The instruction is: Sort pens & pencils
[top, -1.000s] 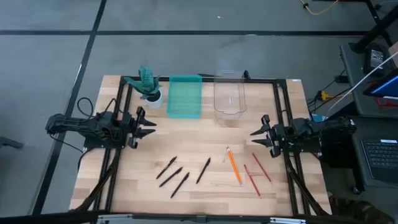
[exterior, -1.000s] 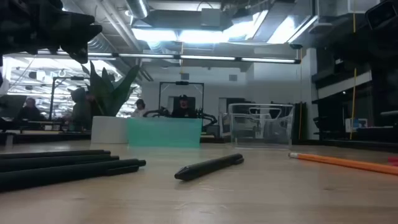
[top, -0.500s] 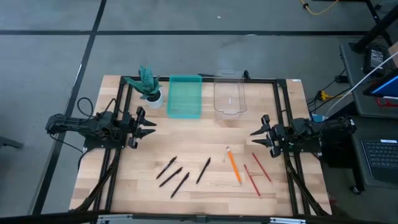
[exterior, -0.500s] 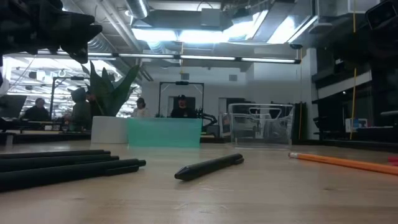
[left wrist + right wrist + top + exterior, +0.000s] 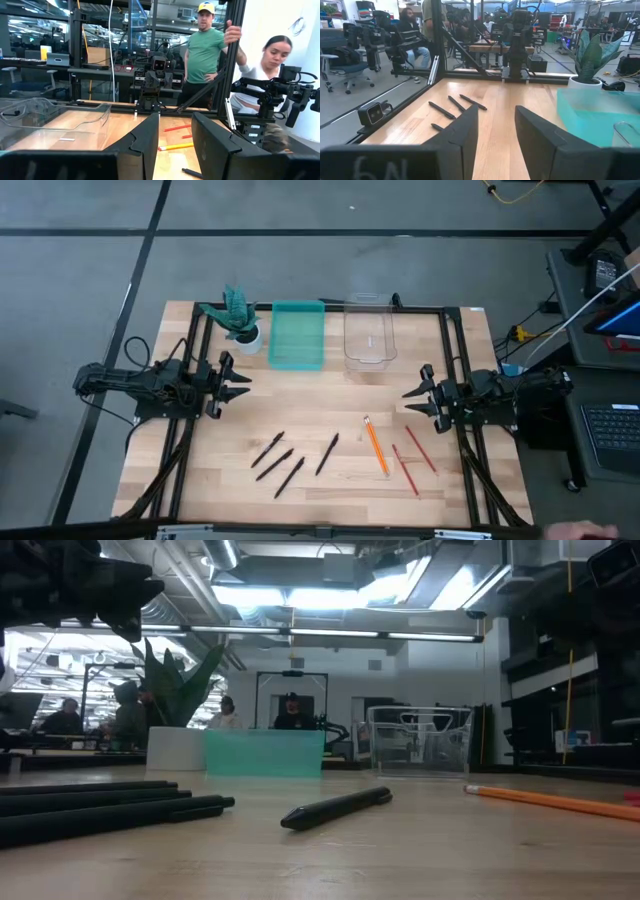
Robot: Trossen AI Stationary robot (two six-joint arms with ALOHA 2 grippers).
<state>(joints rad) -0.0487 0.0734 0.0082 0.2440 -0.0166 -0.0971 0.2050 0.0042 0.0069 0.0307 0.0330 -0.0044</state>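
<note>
Left gripper point(image 5: 238, 383) — parked at the table's left edge, fingers apart, nothing held. Four pens point(image 5: 290, 458) loose on the wood, ahead of it and nearer the front edge. Green bin point(image 5: 297, 335) and clear bin point(image 5: 368, 335) both without contents — sorting not begun. Pencils point(image 5: 398, 455) scattered just in front of the right gripper point(image 5: 414, 398), likewise parted and unladen.

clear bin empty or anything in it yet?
Empty. In the high view the clear bin holds nothing; pens and pencils all lie on the table.
</note>
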